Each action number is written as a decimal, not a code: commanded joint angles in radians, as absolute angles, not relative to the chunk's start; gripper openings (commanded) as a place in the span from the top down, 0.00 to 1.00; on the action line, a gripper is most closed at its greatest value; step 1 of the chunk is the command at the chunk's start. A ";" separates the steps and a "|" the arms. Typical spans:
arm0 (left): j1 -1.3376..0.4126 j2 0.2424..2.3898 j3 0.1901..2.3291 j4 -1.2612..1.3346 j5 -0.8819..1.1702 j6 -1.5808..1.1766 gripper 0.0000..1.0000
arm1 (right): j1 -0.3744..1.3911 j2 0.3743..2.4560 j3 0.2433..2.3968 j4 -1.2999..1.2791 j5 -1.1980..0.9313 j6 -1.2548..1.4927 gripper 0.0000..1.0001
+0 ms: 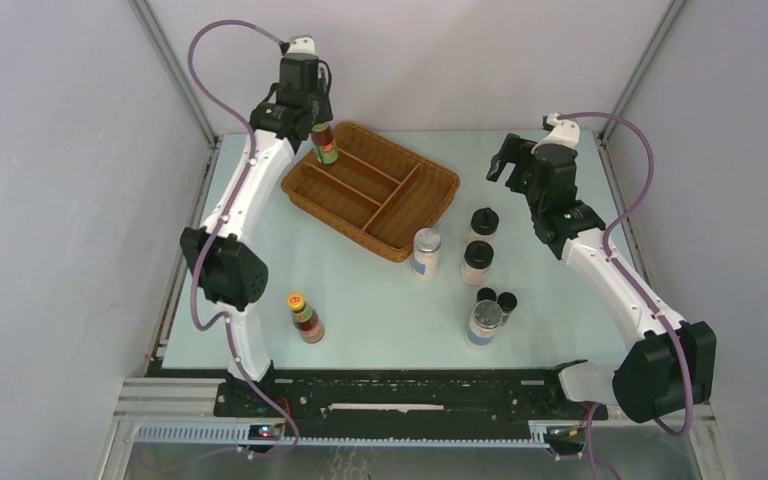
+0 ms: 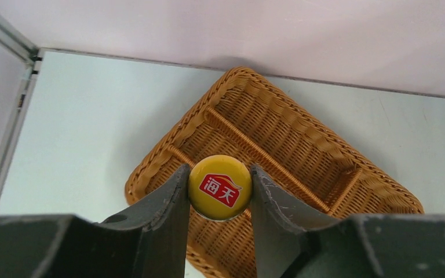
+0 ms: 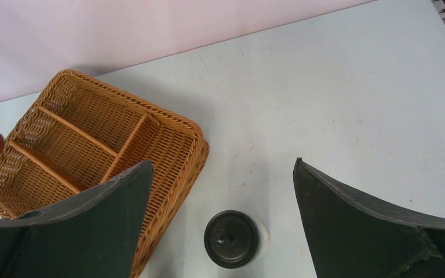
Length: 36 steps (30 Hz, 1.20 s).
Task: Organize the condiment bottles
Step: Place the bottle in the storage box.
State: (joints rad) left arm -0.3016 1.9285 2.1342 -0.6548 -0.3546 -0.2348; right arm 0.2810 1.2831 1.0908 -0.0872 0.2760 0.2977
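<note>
My left gripper (image 1: pixel 321 128) is shut on the yellow cap (image 2: pixel 219 186) of a slim red-brown sauce bottle (image 1: pixel 325 146) with a green label, held upright over the left corner of the brown wicker tray (image 1: pixel 430 205). The other sauce bottle (image 1: pixel 306 318) stands at the near left of the table. My right gripper (image 1: pixel 509 165) hangs open and holds nothing, above a black-capped shaker (image 3: pixel 232 238) just right of the tray (image 3: pixel 168 174). A second shaker (image 1: pixel 477 262), two silver-lidded jars (image 1: pixel 426 251) (image 1: pixel 484 322) and two dark vials (image 1: pixel 497 298) stand on the table.
The tray (image 2: pixel 301 145) has long compartments and a cross compartment at its right end, with nothing lying in those that show. The cell's walls close in behind and at both sides. The standing bottles cluster between the tray and the right arm.
</note>
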 commanded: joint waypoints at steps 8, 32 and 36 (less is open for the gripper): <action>-0.275 2.012 2.229 -0.292 -0.259 -0.216 1.00 | 0.258 1.338 1.089 -0.010 0.250 0.309 0.00; -0.242 2.210 2.298 -0.005 -0.107 -0.209 1.00 | 0.253 1.416 1.144 0.022 0.231 0.275 0.00; -0.237 2.227 2.305 0.033 -0.088 -0.221 1.00 | 0.253 1.419 1.152 0.012 0.238 0.269 0.00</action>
State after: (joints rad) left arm -0.2451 2.2517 2.1918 -0.1768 -0.1322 -0.2100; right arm 0.2565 1.4166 1.1015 -0.0181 0.2337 0.2893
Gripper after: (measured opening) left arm 0.429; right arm 0.993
